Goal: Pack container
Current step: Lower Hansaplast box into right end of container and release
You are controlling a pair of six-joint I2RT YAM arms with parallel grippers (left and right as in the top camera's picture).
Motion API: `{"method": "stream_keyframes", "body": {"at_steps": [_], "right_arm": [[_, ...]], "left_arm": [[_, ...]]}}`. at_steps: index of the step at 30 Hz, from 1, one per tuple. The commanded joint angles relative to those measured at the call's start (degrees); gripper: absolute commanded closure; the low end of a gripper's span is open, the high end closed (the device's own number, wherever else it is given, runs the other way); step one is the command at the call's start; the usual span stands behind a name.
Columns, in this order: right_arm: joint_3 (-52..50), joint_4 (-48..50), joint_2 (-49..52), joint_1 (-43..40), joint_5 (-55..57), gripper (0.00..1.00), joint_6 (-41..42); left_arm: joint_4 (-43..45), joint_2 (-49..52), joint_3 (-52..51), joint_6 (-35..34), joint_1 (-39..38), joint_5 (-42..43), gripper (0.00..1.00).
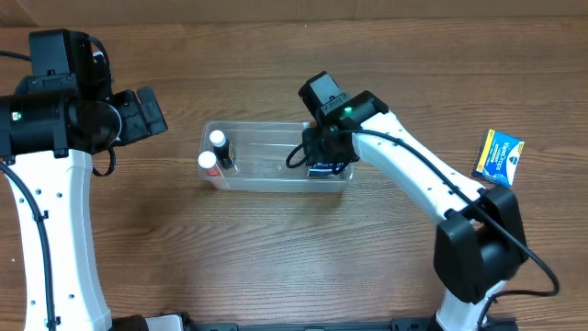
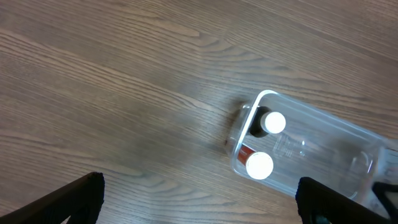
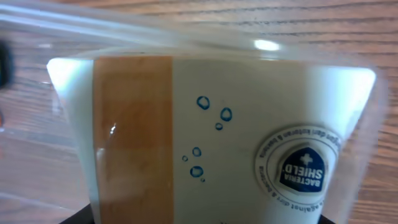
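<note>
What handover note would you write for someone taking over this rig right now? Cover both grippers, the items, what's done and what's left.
Left gripper: open, empty, over the table left of the container.
Right gripper: down in the container's right end with the white box; grip not visible.
Done: two bottles stand in the left end.
Left: settle the white box, then pack the blue box lying on the table far right.

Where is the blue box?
Overhead, the blue box lies on the table at the far right, just past the right arm, well apart from the container.
</note>
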Motion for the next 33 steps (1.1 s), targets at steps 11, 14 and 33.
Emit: {"method": "stream_keyframes", "body": {"at_steps": [11, 14, 33], "right_arm": [[0.0, 1.6, 4.2, -3.4, 0.6, 0.33, 0.1], [0.0, 1.0, 4.2, -5.4, 0.5, 0.11, -0.3], [23.8, -18.5, -17.7, -20.7, 14.8, 0.00, -0.3]], "left_arm": [[-0.5, 0.3, -0.3, 0.9, 0.2, 0.7, 0.00], [-0.6, 0.3, -0.3, 0.9, 0.2, 0.7, 0.00], [-0.6, 0.3, -0.3, 0.9, 0.2, 0.6, 0.00]]}}
